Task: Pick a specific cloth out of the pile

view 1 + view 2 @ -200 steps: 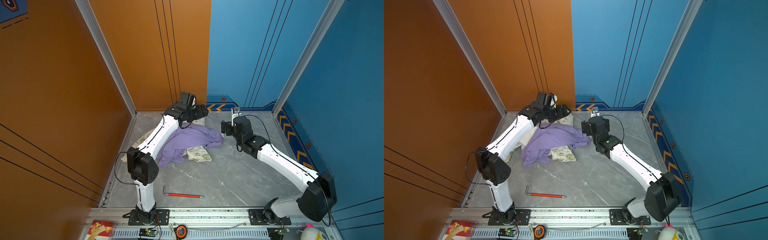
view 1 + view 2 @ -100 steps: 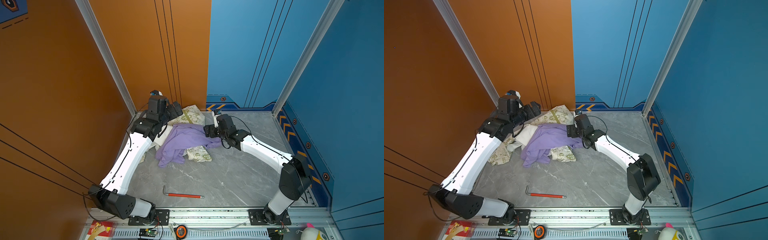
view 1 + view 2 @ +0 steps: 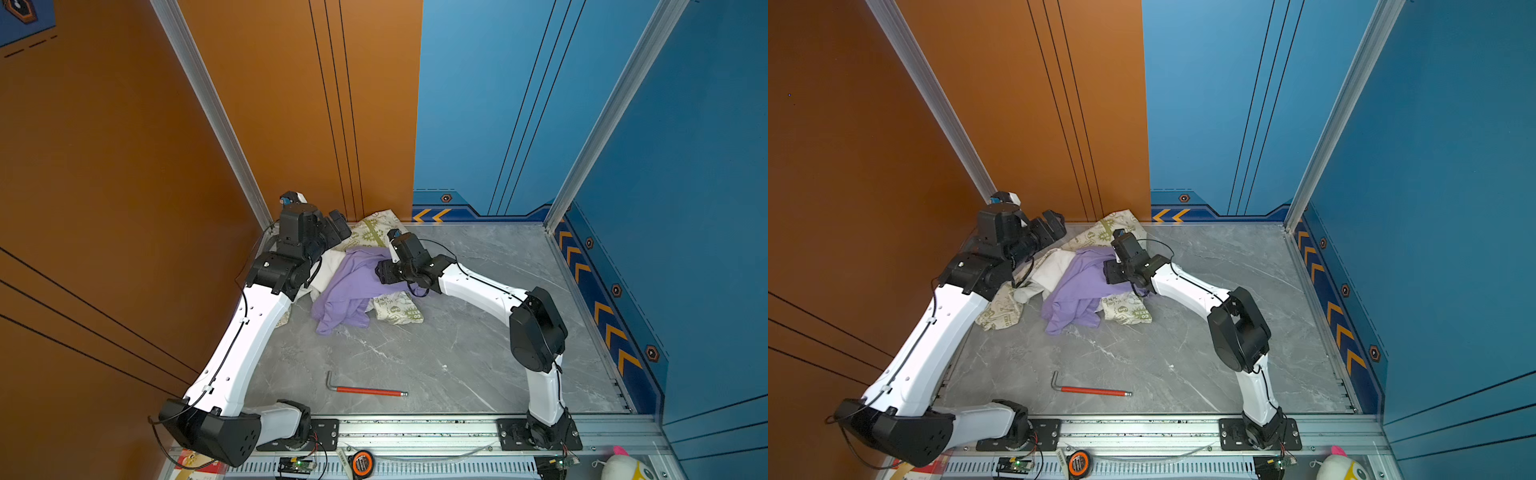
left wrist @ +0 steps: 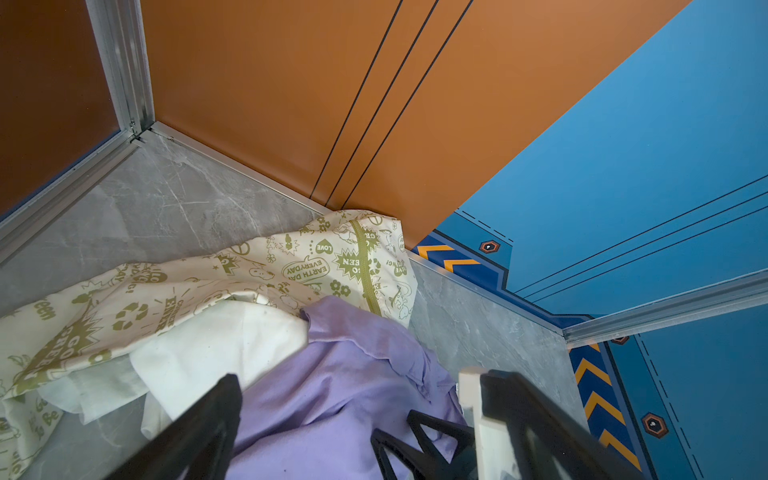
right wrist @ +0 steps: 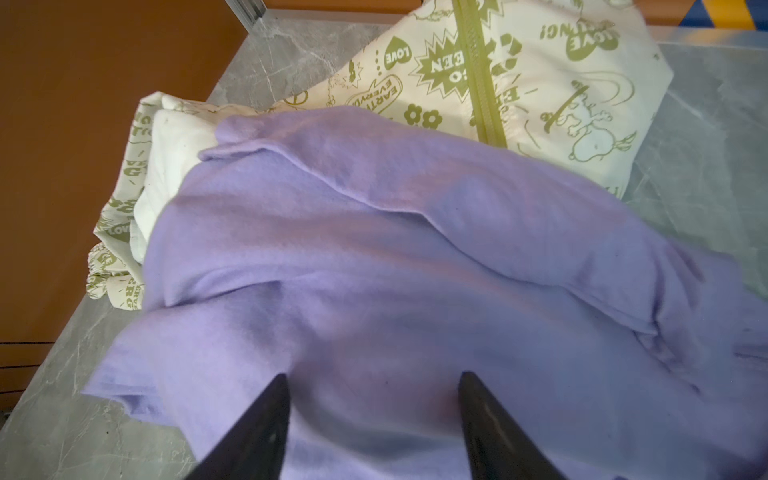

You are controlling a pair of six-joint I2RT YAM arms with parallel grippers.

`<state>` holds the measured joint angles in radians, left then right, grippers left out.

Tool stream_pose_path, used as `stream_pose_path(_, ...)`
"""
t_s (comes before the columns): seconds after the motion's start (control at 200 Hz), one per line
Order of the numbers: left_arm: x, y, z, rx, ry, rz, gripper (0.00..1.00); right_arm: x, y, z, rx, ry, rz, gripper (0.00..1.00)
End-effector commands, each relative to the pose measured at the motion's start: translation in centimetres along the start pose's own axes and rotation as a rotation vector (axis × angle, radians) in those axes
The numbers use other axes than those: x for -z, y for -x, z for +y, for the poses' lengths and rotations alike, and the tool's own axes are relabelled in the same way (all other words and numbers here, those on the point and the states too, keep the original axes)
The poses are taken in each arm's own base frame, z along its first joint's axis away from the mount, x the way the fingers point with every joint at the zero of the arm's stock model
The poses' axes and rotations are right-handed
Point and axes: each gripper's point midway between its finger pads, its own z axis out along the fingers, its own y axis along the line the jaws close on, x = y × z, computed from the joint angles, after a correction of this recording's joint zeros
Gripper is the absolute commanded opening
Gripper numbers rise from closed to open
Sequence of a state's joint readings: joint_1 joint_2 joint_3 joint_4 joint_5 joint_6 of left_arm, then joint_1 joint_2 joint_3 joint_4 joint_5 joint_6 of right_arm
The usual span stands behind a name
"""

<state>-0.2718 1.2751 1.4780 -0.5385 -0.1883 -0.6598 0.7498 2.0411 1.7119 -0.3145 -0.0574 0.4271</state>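
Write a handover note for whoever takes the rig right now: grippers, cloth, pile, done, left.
Left gripper: open, empty, hovering over the back-left side of the pile.
Right gripper: jaws apart, tips down on the lavender cloth; no closed grip visible.
Cloth: draped on top of the pile, over the cream printed cloth and the white cloth, with its front edge on the table.
Done: cloth exposed and reached.
Left: close on it and lift it clear, ideally without dragging the other two along.
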Motion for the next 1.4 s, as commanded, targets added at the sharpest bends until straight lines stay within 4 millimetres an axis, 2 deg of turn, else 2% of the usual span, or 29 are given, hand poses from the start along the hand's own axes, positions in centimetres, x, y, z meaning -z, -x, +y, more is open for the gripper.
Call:
stream_pose_path(0.0, 0.3, 0.3, 1.1, 0.030, 0.027, -0.031, 0.98, -0.2, -1.0, 0.0, -0.033, 0.001, 0.072, 0.53)
stream_pose_path(0.265, 0.2, 0.3, 1.5, 0.045, 0.032, -0.033, 0.98, -0.2, -0.8, 0.1, -0.036, 0.005, 0.067, 0.10)
stream_pose_path(0.33, 0.1, 0.4, 1.5, 0.047, 0.031, -0.035, 0.98, -0.2, -0.4, 0.0, -0.037, 0.008, 0.052, 0.06)
stream_pose_path(0.47, -0.3, 0.5, 1.4, 0.053, 0.029, -0.037, 0.98, 1.2, 2.2, 0.5, -0.043, 0.031, -0.035, 0.00)
stream_pose_path(0.691, -0.7, 0.5, 1.2, 0.067, 0.022, -0.034, 0.98, 5.1, 7.0, 0.2, -0.061, 0.027, -0.201, 0.00)
stream_pose_path(0.851, -0.9, 0.5, 1.0, 0.074, 0.019, -0.033, 0.97, 8.5, 10.4, 1.1, -0.067, 0.048, -0.326, 0.00)
stream_pose_path(0.861, -1.0, 0.4, 1.0, 0.074, 0.019, -0.031, 0.97, 8.7, 11.1, -0.1, -0.080, 0.031, -0.342, 0.00)
stream_pose_path(0.876, -0.9, 0.4, 1.0, 0.074, 0.017, -0.032, 0.97, 9.1, 11.6, -0.4, -0.084, 0.027, -0.356, 0.00)
stream_pose_path(1.121, -1.0, 0.6, 0.6, 0.070, 0.018, -0.046, 0.97, 14.8, 16.5, -0.1, -0.093, 0.031, -0.548, 0.00)
stream_pose_path(1.171, -1.1, 0.7, 0.4, 0.066, 0.013, -0.049, 0.97, 17.1, 18.4, 0.4, -0.089, 0.041, -0.613, 0.00)
stream_pose_path(1.396, -1.6, 1.1, -0.5, 0.039, 0.000, -0.073, 0.99, 23.2, 22.4, 0.8, -0.099, 0.048, -0.771, 0.00)
